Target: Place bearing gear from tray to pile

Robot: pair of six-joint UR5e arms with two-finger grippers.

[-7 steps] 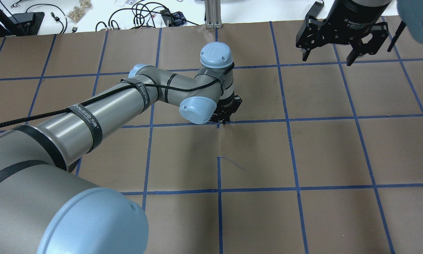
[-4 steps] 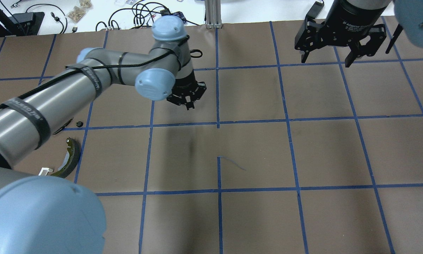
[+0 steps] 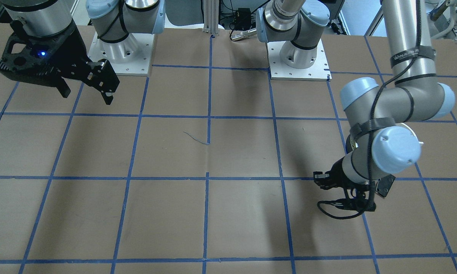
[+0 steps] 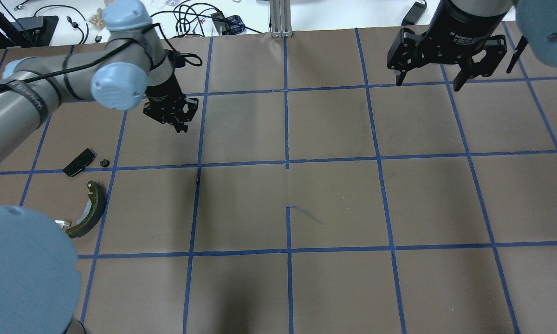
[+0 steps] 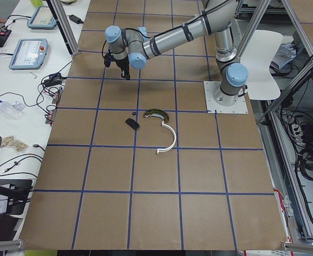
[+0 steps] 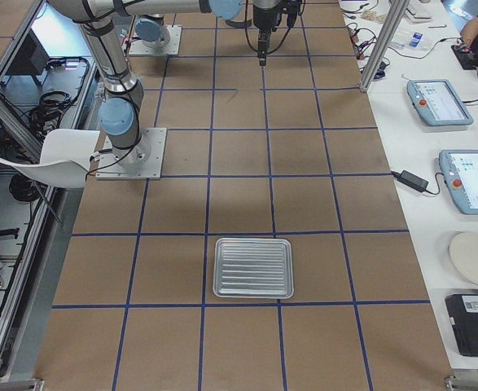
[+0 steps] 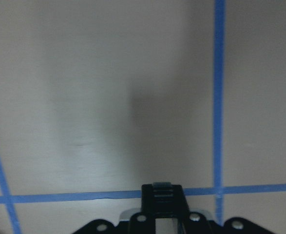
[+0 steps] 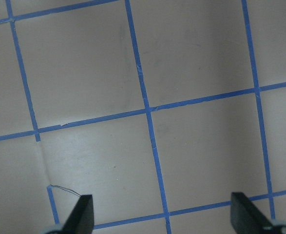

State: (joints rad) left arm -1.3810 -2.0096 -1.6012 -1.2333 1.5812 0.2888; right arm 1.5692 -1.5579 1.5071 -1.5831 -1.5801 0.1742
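My left gripper (image 4: 180, 126) is shut above the table; in the left wrist view (image 7: 162, 187) a silvery rim, seemingly the bearing gear (image 7: 204, 213), shows beside the shut fingertips. It hangs about one grid square beyond and to the right of the pile: an olive brake shoe (image 4: 90, 208), a dark pad plate (image 4: 79, 162), a white arc (image 5: 169, 140) and a small dark round part (image 4: 104, 162). The metal tray (image 6: 253, 267) lies empty far on my right. My right gripper (image 4: 429, 83) is open and empty, held high at the far right.
The table is brown paper with a blue tape grid. Cables and small items (image 4: 185, 18) lie beyond its far edge. Tablets and a plate (image 6: 475, 259) sit on the side bench. The arm bases (image 3: 297, 57) stand at the near edge.
My left arm has swung from the table's middle to the far left, uncovering the pile. The gripper stayed shut. The right gripper has hardly moved.
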